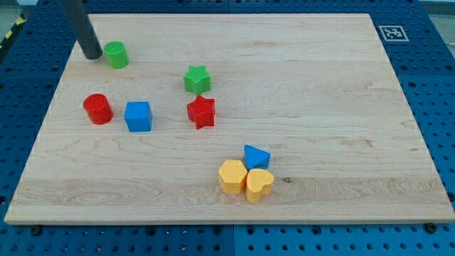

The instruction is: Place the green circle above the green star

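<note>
Camera view: no pincer visible; my tip (92, 55) just left of green circle (116, 55), green star (197, 79) rightward.

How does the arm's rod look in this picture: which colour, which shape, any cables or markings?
Only a straight dark rod shows, round like a cylinder, nearly black, plain and smooth. My tip ends flat. No cables, markings or labels are visible on it; the rest of the arm is out of frame.

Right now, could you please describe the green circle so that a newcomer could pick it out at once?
Start at the wooden board's top-left corner in the view, where my tip rests. The green circle sits just to the tip's right. It is the only green round block; the green star lies further right and lower, and the red circle is below.
</note>
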Motion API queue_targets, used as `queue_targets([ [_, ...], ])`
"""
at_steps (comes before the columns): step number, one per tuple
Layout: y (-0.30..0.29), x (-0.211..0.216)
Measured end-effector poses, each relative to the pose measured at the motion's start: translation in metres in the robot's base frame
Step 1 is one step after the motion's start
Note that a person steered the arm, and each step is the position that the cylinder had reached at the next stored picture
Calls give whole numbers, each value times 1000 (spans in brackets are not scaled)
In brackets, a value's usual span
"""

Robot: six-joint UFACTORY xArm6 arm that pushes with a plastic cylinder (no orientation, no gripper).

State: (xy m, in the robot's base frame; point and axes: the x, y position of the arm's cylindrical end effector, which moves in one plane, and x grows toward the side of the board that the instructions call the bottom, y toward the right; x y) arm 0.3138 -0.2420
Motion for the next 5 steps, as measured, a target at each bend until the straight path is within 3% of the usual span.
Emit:
queue_targets([
  [5,36,17],
])
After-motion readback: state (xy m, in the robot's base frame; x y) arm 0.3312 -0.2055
